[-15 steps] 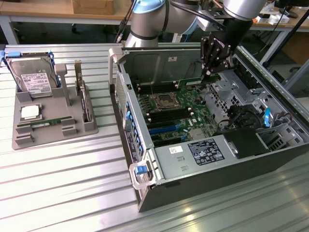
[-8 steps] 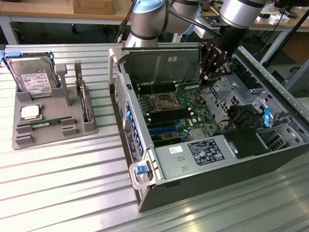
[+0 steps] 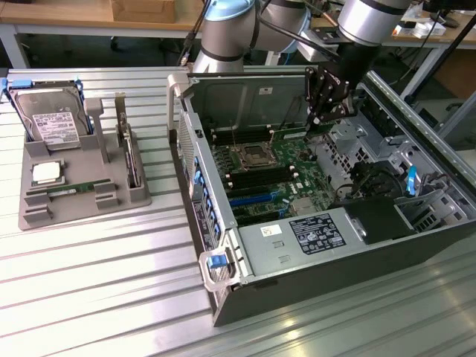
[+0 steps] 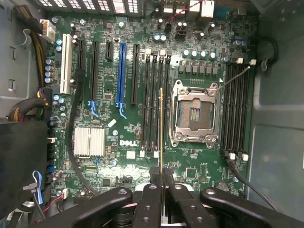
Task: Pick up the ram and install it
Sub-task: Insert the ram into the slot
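Quick notes on this one. The ram (image 4: 161, 128), a long thin green circuit-board stick, is seen edge-on, gripped near its middle by the black pincer (image 4: 161, 190), whose fingers are drawn in narrow around it. It's held over the green motherboard (image 4: 118, 142) inside the open grey computer case (image 3: 223, 297), just beside the square silver processor socket (image 4: 194, 111), above the bank of long black memory slots (image 4: 151, 104). Whether a slot is already being touched can't be told.

To get this step right, the stick probably needs to be kept dead parallel to one slot and centred between its white end latches (image 4: 156, 153), then pushed straight down. Since it's gripped near its middle only, tilting is likely if the force isn't spread.

Room-wise: the socket's metal frame sits close on one side, so sideways drift that way should be avoided. The neighbouring slots look empty, which gives some slack. The thick black cable (image 4: 71, 142) and the silver finned heatsink (image 4: 89, 141) are well apart from the socket, out of the way.
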`<state>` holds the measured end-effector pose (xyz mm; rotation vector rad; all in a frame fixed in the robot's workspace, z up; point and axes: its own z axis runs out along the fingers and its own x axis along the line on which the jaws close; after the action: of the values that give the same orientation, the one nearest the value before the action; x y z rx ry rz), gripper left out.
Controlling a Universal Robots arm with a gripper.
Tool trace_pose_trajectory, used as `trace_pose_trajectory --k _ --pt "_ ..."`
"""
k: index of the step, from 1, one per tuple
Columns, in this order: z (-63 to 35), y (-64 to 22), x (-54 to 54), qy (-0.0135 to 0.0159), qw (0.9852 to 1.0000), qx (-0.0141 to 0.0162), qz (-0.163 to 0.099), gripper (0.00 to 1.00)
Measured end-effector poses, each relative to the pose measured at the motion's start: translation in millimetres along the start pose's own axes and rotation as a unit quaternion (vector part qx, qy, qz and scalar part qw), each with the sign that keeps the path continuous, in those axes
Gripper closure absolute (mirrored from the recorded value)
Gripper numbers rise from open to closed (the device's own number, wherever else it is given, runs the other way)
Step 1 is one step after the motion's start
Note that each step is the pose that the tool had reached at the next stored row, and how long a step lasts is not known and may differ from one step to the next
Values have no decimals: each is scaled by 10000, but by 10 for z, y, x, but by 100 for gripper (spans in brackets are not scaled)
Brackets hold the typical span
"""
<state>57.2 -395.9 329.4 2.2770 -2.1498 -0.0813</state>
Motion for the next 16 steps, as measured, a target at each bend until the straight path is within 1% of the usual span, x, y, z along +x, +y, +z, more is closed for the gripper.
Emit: trace_pose_trajectory --k 16 --pt "180 -8 6 0 10000 0 0 88"
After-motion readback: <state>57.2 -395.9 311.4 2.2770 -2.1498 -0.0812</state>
